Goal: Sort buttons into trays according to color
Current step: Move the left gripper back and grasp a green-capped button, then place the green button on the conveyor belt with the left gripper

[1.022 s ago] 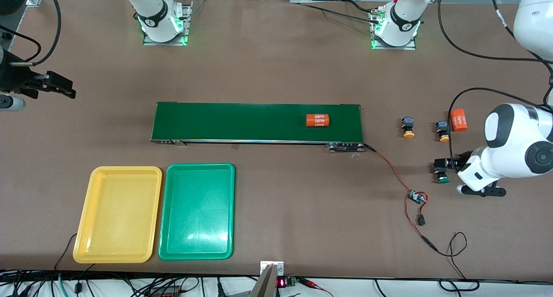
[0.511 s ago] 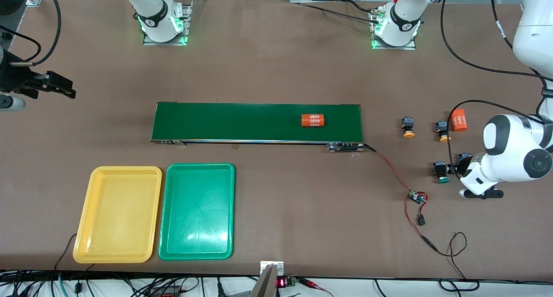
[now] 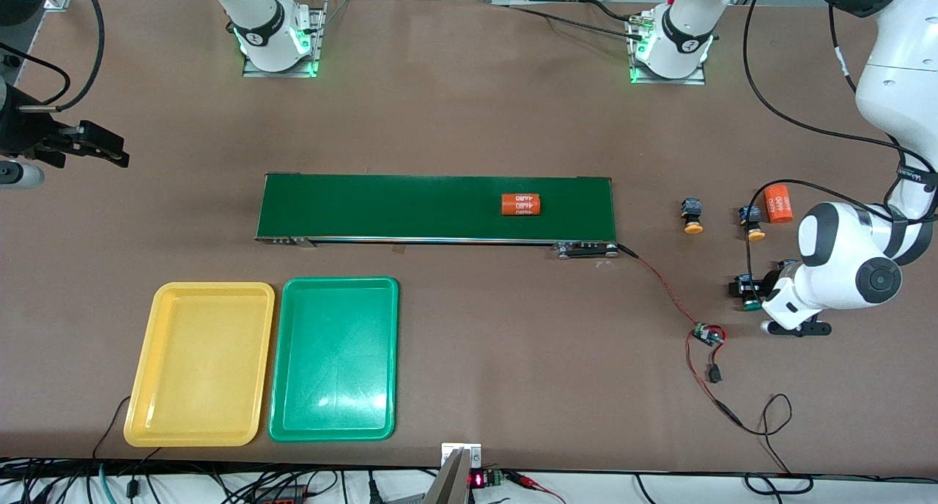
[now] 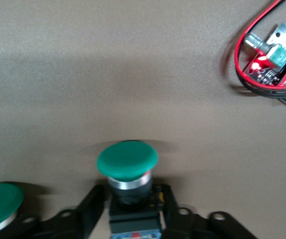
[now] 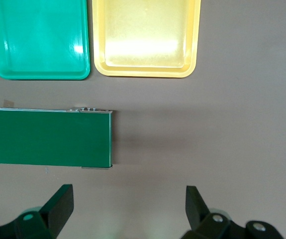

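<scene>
My left gripper (image 3: 747, 290) is low over the table at the left arm's end, closing on the black body of a green-capped button (image 3: 749, 304). In the left wrist view my left gripper (image 4: 131, 201) has a finger on each side of this button (image 4: 128, 160). A second green-capped button (image 4: 1, 213) stands beside it. Two yellow-capped buttons (image 3: 692, 216) (image 3: 753, 223) stand farther from the front camera. The yellow tray (image 3: 199, 363) and green tray (image 3: 334, 357) lie empty toward the right arm's end. My right gripper (image 3: 99, 149) waits there, open and empty (image 5: 129, 209).
An orange cylinder (image 3: 521, 204) lies on the dark-green conveyor belt (image 3: 410, 207). Another orange cylinder (image 3: 779, 203) lies beside the yellow-capped buttons. A small circuit board (image 3: 707, 335) with red and black wires (image 3: 663, 284) lies near my left gripper.
My left gripper has come down to the green-capped button and begun to close around it. The orange cylinder on the belt has moved toward the right arm's end.
</scene>
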Robot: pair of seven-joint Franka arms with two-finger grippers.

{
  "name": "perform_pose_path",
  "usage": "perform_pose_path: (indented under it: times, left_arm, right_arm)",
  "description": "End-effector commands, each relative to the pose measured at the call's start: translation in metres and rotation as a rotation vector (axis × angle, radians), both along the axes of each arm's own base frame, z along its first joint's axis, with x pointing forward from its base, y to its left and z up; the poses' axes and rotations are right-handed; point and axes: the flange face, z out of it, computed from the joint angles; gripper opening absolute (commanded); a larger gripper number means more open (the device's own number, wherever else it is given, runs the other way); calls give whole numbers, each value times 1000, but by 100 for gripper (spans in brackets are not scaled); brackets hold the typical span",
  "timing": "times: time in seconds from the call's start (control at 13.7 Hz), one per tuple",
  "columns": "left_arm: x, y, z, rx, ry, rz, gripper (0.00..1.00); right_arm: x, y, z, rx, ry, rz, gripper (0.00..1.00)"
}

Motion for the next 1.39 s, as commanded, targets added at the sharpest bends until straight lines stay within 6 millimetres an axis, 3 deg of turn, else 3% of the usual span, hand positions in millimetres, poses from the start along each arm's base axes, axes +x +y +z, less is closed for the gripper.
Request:
perform_pose_path:
  times: [0.0, 0.15, 0.51, 0.73, 1.09, 1.31]
  left_arm:
    - [-6, -7, 2, 25, 23, 2, 21]
    - [-3, -12, 27, 38, 42, -12, 15]
    - [-11, -117, 107, -1, 132, -150, 15]
    - [-27, -182, 134, -32, 177, -159, 15]
    - [-68, -289, 143, -82, 197, -57, 15]
    - [-106, -338, 116, -120, 156, -33, 15]
  right_arm:
    - [-6, 1, 7, -1, -12, -7, 100]
    - [-6, 2, 7, -1, -12, -6, 100]
    - [-7, 1, 7, 1, -11, -9, 100]
    - [-7, 1, 7, 1, -11, -9, 100]
    - [-7, 1, 7, 1, -9, -9, 100]
    - [-7, 1, 7, 1, -11, -9, 100]
